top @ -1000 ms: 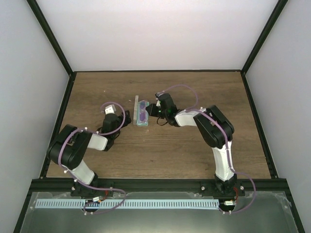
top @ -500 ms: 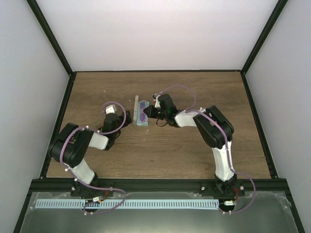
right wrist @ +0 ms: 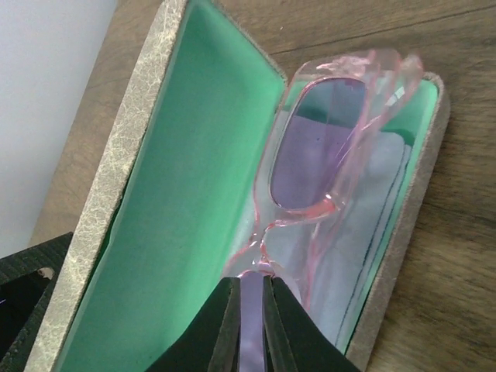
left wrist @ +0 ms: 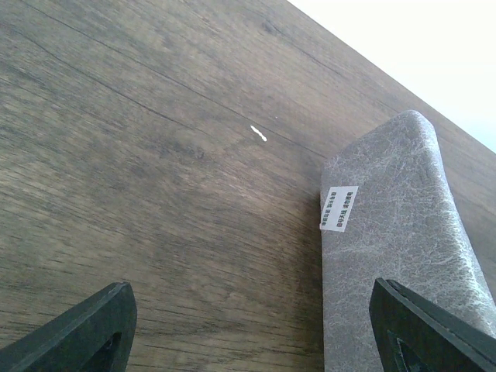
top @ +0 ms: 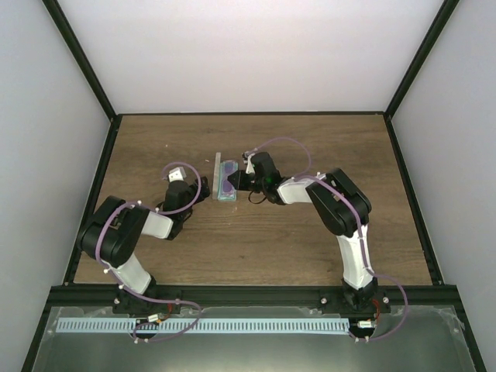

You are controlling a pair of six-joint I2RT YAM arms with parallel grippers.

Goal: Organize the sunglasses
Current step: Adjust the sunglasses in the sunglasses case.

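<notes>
Your right gripper is nearly shut over the sunglasses. Its two fingers are over one purple lens, close to the bridge. The other lens reaches out past the fingertips. The pair sits over the tray of the open grey case, directly ahead of that gripper, and a pale blue cloth lies under it. You cannot tell from here whether the frame touches the cloth. The far end of the frame overlaps the case's end rim. To the left of the fingers the raised lid shows its green lining and stands as a wall on that side. To the right there is only the low tray rim and then bare worktop.

Your left gripper is released, with its fingers spread wide. The grey outer back of the case lies just ahead of its right finger, and a small white label faces the camera. Nothing lies between the fingers but wood.

From above, your right arm rises from its base and bends left at the elbow. Its forearm lies low towards the case's right side. Your left arm is folded with its elbow out to the left. Its wrist is low, and it points at the case's left side.
</notes>
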